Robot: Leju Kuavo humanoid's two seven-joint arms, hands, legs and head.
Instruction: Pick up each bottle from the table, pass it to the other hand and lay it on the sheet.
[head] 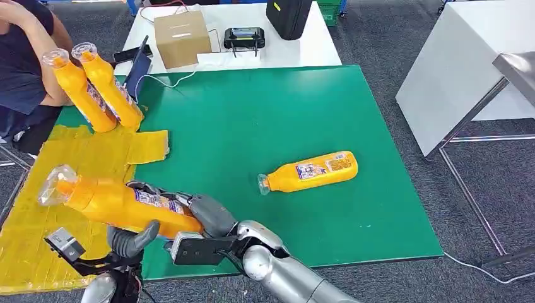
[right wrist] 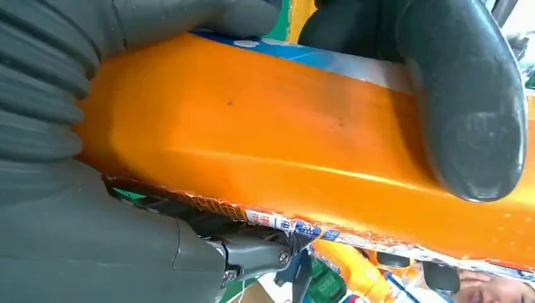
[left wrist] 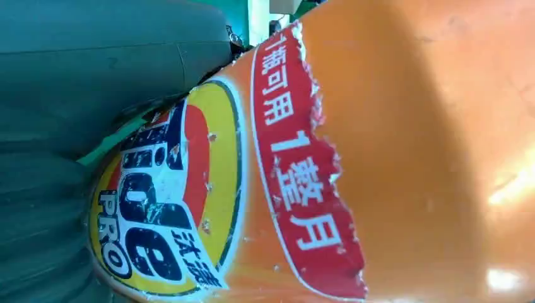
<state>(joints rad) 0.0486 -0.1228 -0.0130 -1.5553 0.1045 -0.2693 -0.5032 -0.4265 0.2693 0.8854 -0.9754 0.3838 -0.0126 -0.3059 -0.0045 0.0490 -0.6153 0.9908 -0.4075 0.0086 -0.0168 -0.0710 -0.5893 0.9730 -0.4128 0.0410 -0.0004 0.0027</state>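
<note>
Across the right wrist view, fingers clamped round the orange bottle; left hand grips it too.

orange bottles: 4 | cardboard box: 1 | yellow sheet: 1 | hands: 2

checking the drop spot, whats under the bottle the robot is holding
Below the held bottle lie the yellow sheet and the green mat's edge. The bottle and the right robot hand hide the strip directly beneath.
</note>
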